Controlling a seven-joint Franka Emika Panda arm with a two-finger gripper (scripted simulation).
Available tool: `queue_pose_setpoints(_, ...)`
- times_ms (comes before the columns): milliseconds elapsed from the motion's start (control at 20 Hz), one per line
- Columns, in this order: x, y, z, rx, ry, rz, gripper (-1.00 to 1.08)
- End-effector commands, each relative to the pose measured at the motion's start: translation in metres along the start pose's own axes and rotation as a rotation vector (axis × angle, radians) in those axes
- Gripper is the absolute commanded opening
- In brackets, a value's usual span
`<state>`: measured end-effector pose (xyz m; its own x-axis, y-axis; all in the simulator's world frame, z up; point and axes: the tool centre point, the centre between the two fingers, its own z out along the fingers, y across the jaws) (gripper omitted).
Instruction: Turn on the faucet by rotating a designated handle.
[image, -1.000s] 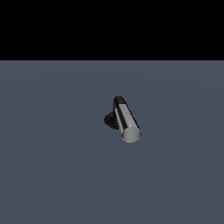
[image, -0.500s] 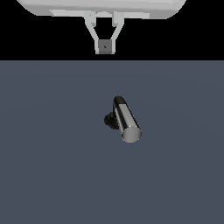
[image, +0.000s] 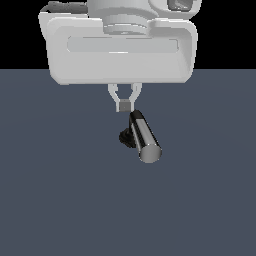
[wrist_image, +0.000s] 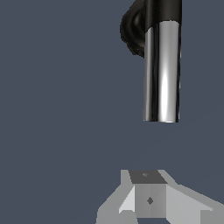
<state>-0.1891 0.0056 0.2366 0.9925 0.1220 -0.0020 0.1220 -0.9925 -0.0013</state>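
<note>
A small faucet (image: 131, 136) sits just right of the exterior view's centre on a plain slate-grey floor (image: 55, 200). Its handle (image: 144, 137), a shiny chrome cylinder with a flat round end, slants toward the lower right from a black elbow. The white gripper (image: 124, 106) hangs above it in the upper centre, fingers pressed together, clasping nothing.

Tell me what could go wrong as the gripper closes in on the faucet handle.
The gripper looks shut and sits off the handle, with clear floor between them in the wrist view. It could overshoot the bar's flat end and miss, or push near the black elbow, where it may get little turning leverage. A glancing contact could slide off the round chrome.
</note>
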Motion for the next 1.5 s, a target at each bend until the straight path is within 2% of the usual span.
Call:
queue_pose_setpoints(0,0.005,0.002,0.019,0.000,0.001,-0.009,-1.00)
queue_pose_setpoints(750,0.034,0.010,0.109,-0.001,0.002,-0.051,-1.00)
queue_pose_setpoints(1100,0.041,0.012,0.127,-0.001,0.002,-0.060,-1.00)
queue_pose_setpoints(1450,0.042,0.012,0.129,-0.001,0.002,-0.061,-1.00)
